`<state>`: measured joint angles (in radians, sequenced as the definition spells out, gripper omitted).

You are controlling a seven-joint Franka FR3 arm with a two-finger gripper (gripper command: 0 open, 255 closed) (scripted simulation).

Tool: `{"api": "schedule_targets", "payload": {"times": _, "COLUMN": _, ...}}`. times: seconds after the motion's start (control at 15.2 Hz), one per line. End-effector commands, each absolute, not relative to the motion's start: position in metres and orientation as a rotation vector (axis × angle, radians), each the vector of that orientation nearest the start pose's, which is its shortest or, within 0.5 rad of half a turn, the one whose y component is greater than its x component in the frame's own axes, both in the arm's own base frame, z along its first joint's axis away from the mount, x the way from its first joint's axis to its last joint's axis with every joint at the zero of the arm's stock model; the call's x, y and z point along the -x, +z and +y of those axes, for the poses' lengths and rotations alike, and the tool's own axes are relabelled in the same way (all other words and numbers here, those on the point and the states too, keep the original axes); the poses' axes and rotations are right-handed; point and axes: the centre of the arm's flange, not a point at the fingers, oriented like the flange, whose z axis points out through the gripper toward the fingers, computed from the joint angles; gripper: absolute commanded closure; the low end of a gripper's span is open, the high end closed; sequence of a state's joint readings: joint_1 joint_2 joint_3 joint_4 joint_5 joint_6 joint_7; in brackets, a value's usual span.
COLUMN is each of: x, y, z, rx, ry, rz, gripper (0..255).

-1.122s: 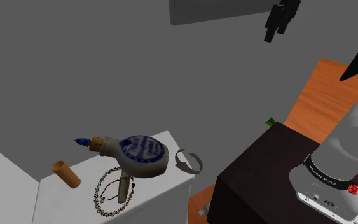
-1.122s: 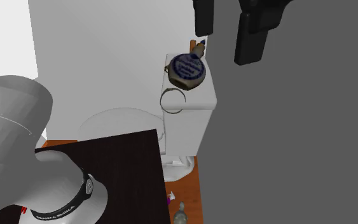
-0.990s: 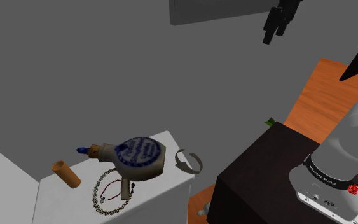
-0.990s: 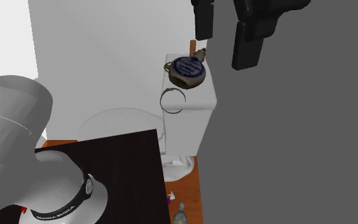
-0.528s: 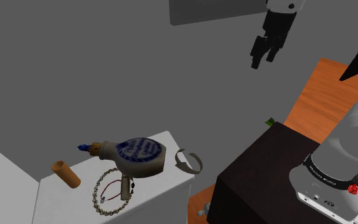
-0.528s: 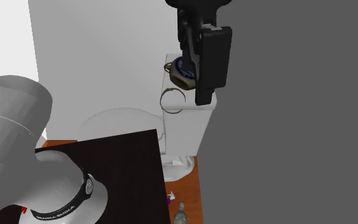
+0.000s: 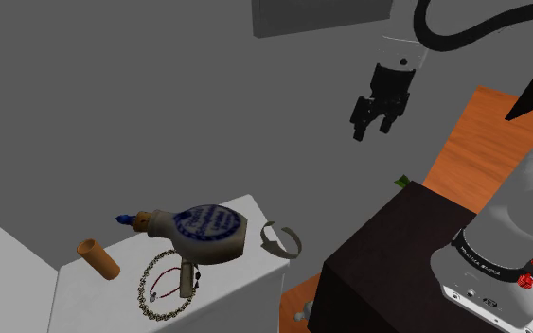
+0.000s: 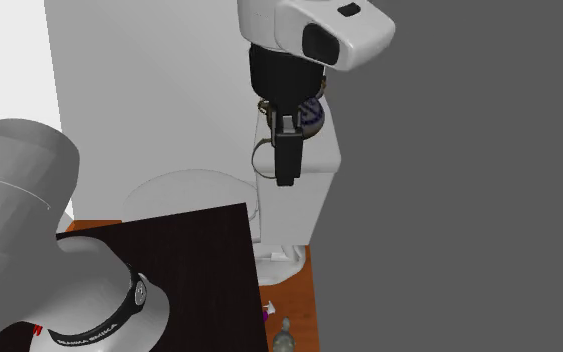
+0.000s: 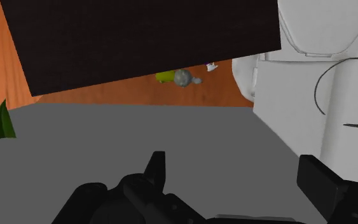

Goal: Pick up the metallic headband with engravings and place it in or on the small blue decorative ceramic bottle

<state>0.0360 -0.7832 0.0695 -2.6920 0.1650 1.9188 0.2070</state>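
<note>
Grey metallic open-ring headband (image 7: 281, 239) is lying beside a round blue-patterned bottle (image 7: 207, 230). In the second exterior view, open black jaws are partly covering both.

Since 1.1 s ago the gripper (image 7: 370, 129) has come down & toward the shoulder view's left, leaving the top edge. In the 2nd exterior view it has dropped from the top edge & turned edge-on, w/ the white hand body (image 8: 314, 30) now in frame above it. The bottle (image 8: 315, 112) & headband (image 8: 260, 162) were below the gripper and are now partly behind it. The bottle's stopper end sits a bit lower vs 1.1 s ago.
</note>
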Motion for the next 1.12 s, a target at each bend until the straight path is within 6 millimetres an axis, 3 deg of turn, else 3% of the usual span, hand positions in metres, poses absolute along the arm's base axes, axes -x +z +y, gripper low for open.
{"api": "schedule_targets", "payload": {"times": 0.0, "x": -0.313, "y": 0.434, "z": 0.057, "rx": 2.993, "ry": 0.028, "rz": 0.320, "gripper": 0}}
{"api": "schedule_targets", "payload": {"times": 1.06, "x": -0.319, "y": 0.280, "z": 0.177, "rx": 2.738, "ry": 0.172, "rz": 0.668, "gripper": 0}}
